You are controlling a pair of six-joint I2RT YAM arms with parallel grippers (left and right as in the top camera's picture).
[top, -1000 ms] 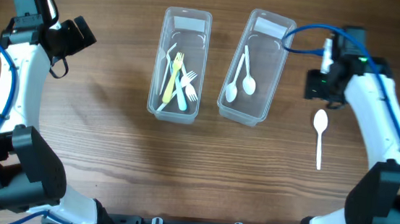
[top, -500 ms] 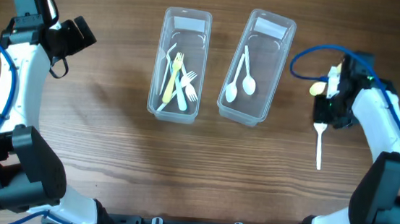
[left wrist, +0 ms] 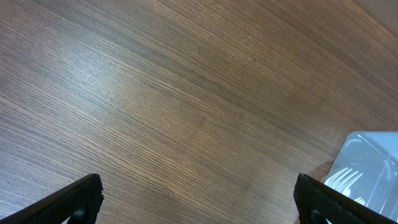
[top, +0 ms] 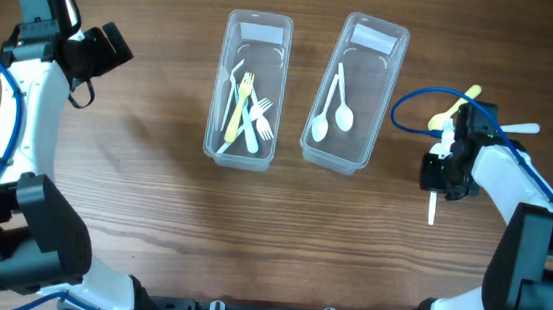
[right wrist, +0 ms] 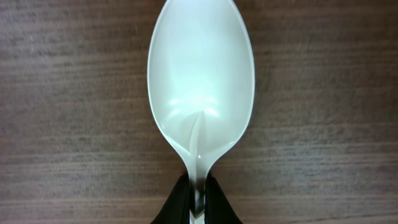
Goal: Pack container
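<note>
Wooden table (top: 150,224), brown grain running across. Overhead: two clear tubs stand side by side. The fork container (top: 259,35) holds forks (top: 246,107) and the spoon container (top: 372,35) holds two spoons (top: 333,110). The right gripper (top: 445,178) sits just right of the spoon container, over a loose white spoon (top: 431,211) whose handle sticks out toward the near edge. The left gripper (top: 113,45) hangs far left, well apart. Left wrist: fingers (left wrist: 74,199) spread wide with nothing between them; only table and a corner of the fork container show. Right wrist: fingertips (right wrist: 177,208) pinched narrow on the spoon's neck, just below the bowl. Cannot tell whether it is off the wood. Step judged: picking up the loose spoon. The next move calls for a lift, a carry left over the rim, and a release among the spoons.
</note>
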